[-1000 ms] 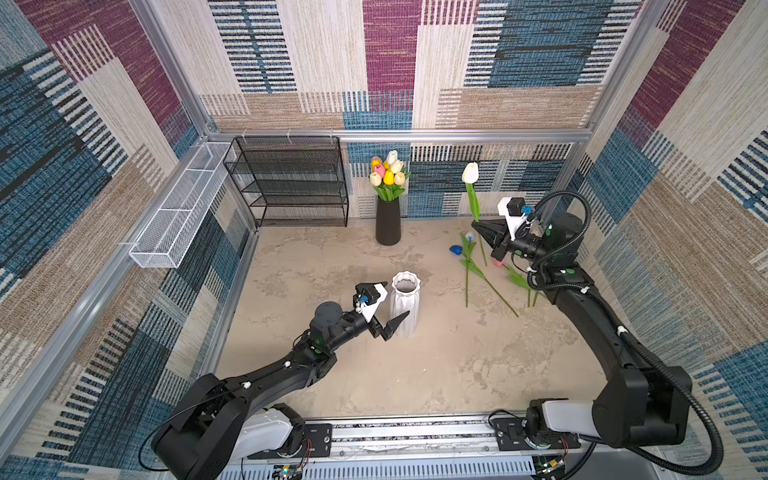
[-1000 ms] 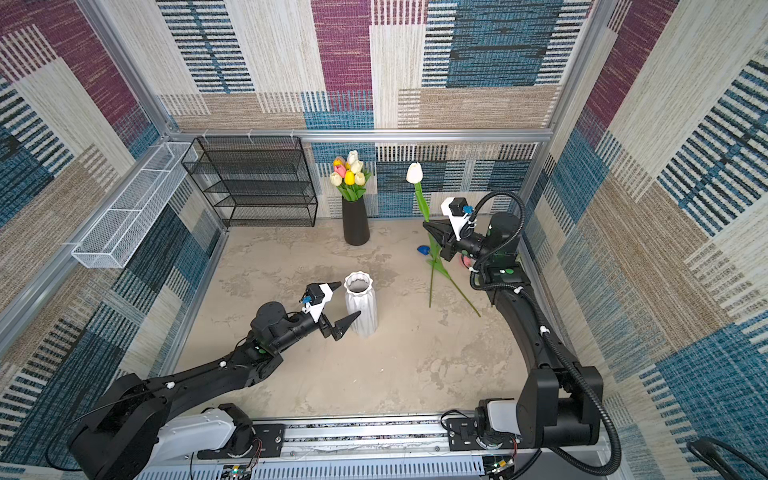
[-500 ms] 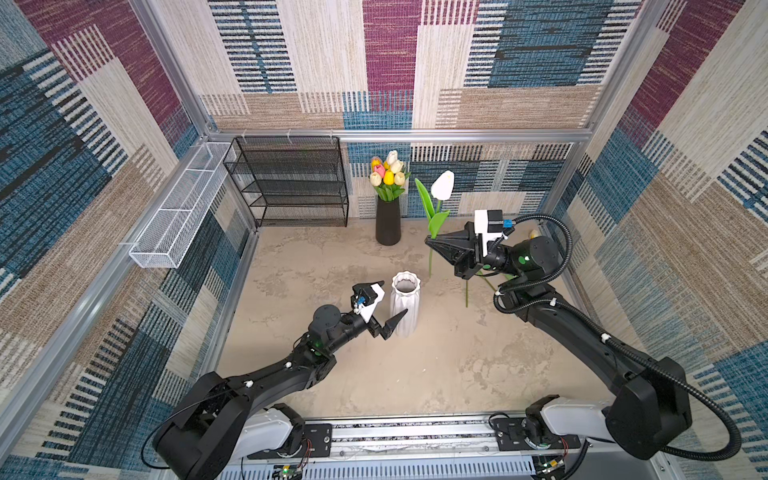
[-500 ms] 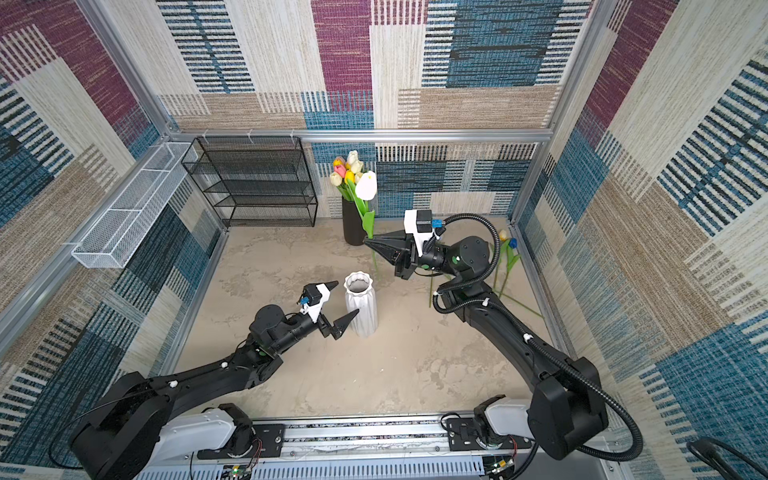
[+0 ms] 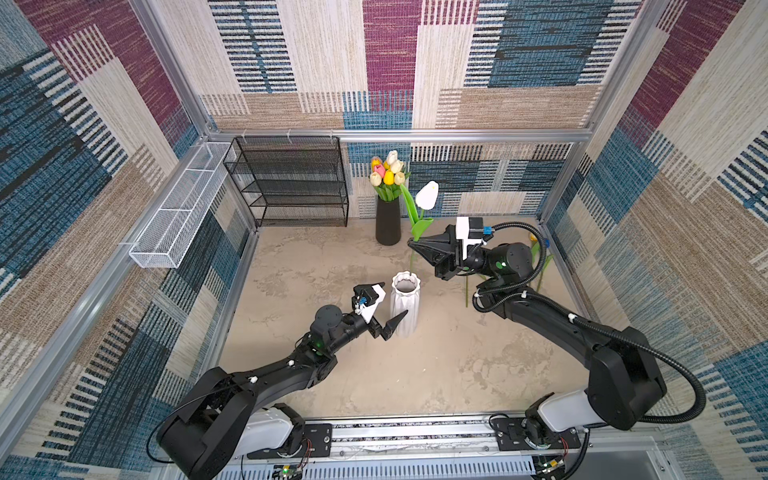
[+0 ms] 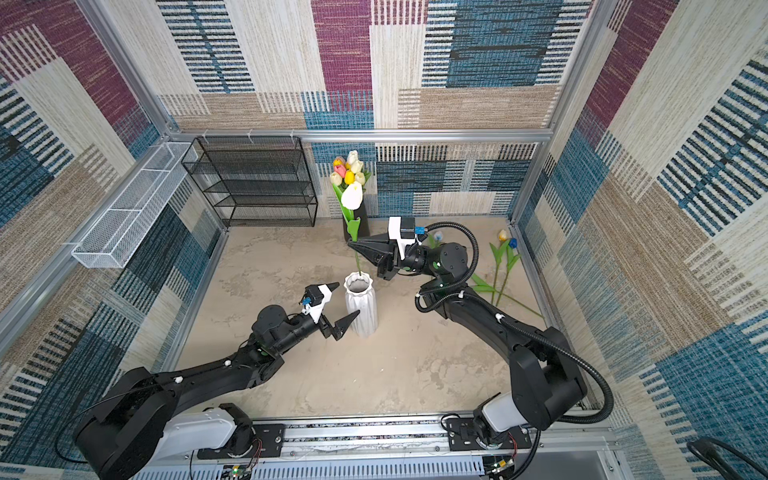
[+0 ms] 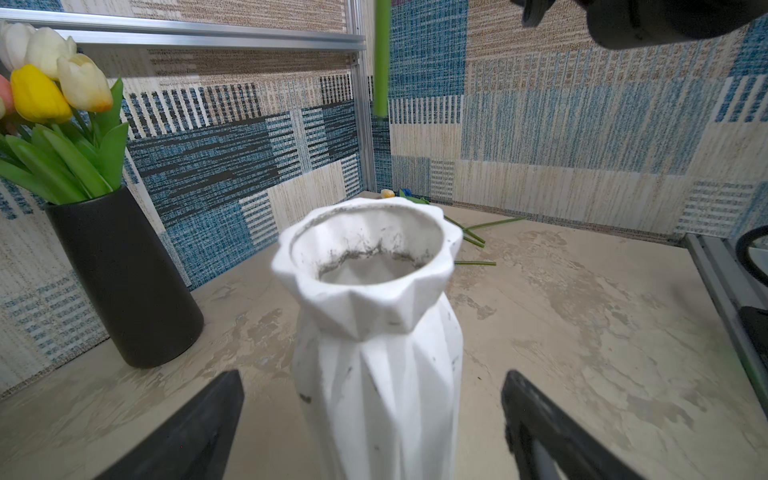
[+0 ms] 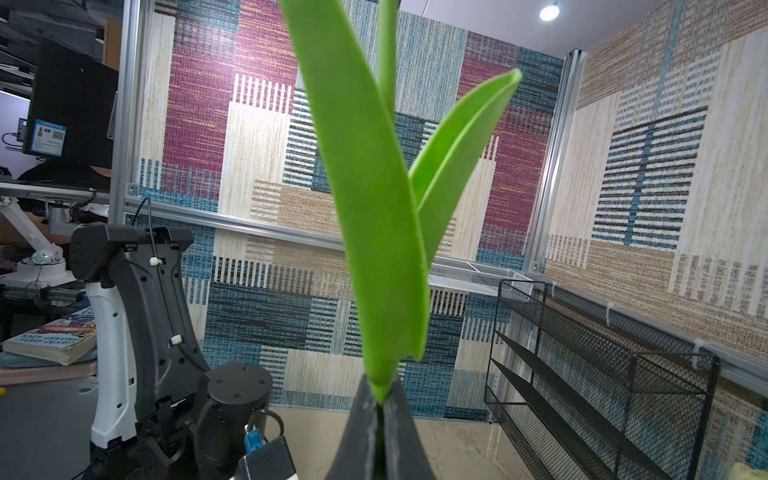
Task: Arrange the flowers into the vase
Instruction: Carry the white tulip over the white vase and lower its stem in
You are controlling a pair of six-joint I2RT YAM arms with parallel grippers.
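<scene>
**Even, bright light; shadows faint.**
A ceiling lamp [image 8: 549, 12] glares in the right wrist view, where the tulip [image 8: 374, 216], close to the lens, is soft. White vase [image 7: 374, 374] slightly blurred in the left wrist view; frame rails [image 7: 187, 39] bow toward the edges.

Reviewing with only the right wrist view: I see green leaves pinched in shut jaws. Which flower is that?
Observer: A white tulip, held upright by the right gripper.
Operator: Is its stem in a vase?
Observer: Not yet. In the left wrist view the stem tip hangs above the white vase.
Operator: And the left gripper?
Observer: The left gripper is open, with its jaws on either side of the white vase and clear of it.
</scene>
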